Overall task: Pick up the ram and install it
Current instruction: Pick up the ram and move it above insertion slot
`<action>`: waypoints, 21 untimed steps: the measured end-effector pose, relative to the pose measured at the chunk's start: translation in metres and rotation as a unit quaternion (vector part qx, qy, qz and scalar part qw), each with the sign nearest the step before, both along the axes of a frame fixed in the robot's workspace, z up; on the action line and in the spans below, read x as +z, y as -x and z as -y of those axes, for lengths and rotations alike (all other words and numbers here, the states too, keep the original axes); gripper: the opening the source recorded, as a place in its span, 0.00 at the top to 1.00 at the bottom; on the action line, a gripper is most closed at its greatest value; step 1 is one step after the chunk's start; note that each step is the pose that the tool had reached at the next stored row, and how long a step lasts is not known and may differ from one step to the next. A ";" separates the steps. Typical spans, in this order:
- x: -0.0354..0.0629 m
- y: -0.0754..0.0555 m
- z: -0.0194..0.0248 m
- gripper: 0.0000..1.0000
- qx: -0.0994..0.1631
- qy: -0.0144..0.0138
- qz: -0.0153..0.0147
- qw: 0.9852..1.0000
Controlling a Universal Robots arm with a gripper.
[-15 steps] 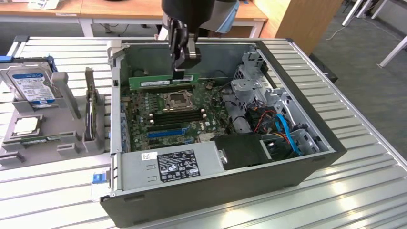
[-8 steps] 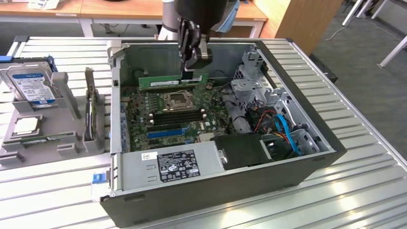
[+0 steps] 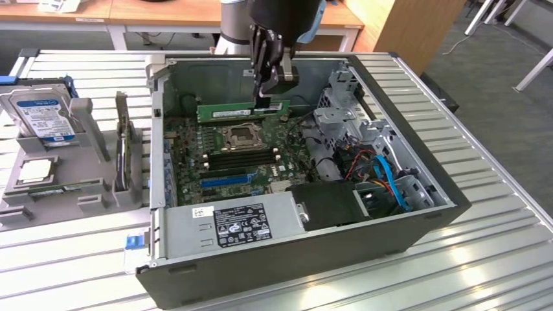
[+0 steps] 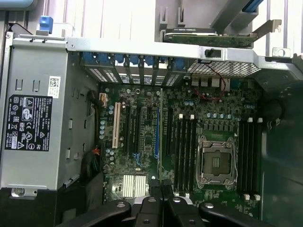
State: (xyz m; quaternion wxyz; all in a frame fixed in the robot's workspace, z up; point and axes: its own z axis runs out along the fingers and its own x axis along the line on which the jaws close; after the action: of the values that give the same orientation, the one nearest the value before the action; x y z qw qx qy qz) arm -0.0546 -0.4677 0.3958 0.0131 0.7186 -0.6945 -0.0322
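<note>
Pointing straight down, the gripper is clamped narrowly on the ram, which is held level and on edge near the processor socket.

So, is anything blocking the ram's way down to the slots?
Nothing visible. The gripper holds the ram above the motherboard, and the slots beside the socket lie bare, with no cable or card across them.

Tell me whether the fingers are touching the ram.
Touching. The exterior view shows the gripper shut on the ram, its fingers pinching the green stick's upper edge near the exterior view's right end.
</note>
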 end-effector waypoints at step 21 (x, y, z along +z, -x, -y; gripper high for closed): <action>-0.0004 0.000 -0.0280 0.89 0.000 0.000 0.000 1.000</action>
State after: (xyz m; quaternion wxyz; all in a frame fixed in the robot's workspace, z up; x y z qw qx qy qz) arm -0.0541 -0.4397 0.3954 0.0131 0.7186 -0.6945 -0.0322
